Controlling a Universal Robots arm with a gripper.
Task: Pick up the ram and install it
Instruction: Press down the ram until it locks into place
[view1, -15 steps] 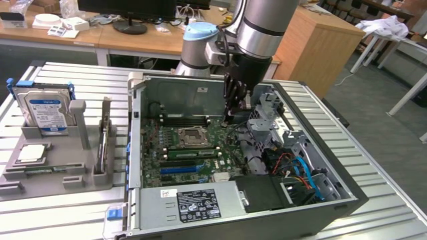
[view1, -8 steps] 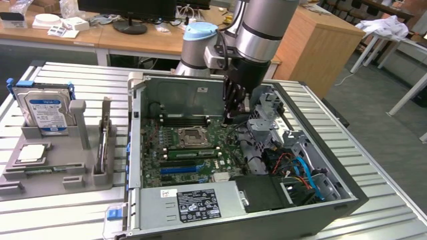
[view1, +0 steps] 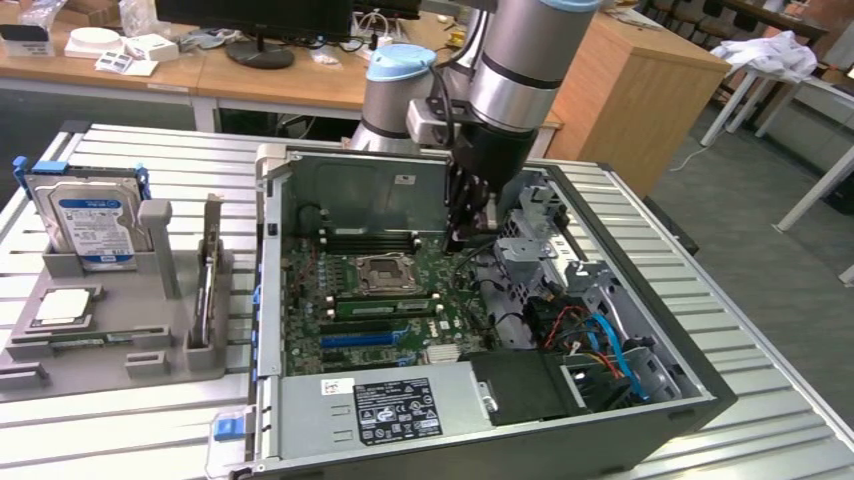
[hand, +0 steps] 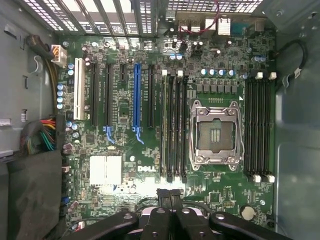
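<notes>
My ribbed metal counter is standing on a grey floor. Beyond it, a wooden desk is carrying a monitor's black foot and white boxes. Toward the exterior view's right, a white-legged table is holding crumpled white cloth.

Silver-grey Universal Robots arm ending in a black gripper.
The arm's tube segments are brushed silver with darker grey joint housings, and 2 joints wear pale blue round caps. A thin black cable runs along the wrist. Seen from the wrist, the gripper is matte black: 2 narrow fingers on angled linkage bars studded with round silver pivot pins.
</notes>
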